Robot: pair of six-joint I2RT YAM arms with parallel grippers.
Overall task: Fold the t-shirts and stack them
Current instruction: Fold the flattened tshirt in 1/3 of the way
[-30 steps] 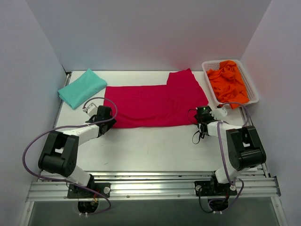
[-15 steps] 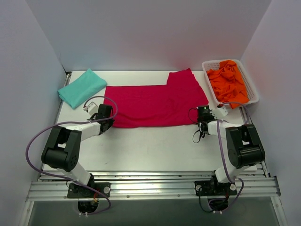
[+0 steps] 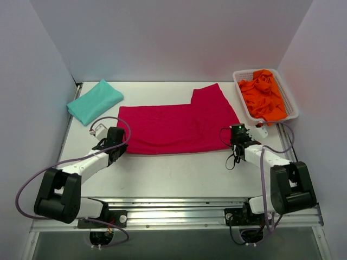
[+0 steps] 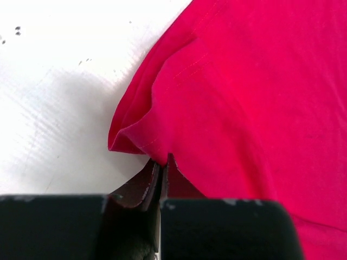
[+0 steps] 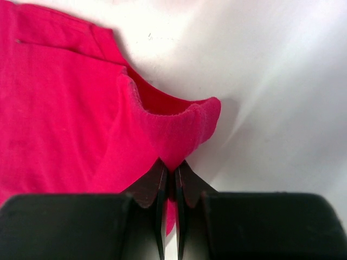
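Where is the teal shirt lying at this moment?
In the top view, the folded teal shirt lies at the far left corner of the table, beyond the left gripper and just left of the spread red shirt.

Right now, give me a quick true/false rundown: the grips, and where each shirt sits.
1. Both the left gripper and the right gripper are shut on the near edge of the red t-shirt. True.
2. The teal t-shirt is spread out flat. False: it lies folded at the far left.
3. The orange t-shirts sit in the white basket. True.
4. The red t-shirt overlaps the teal t-shirt. False: bare table shows between them.
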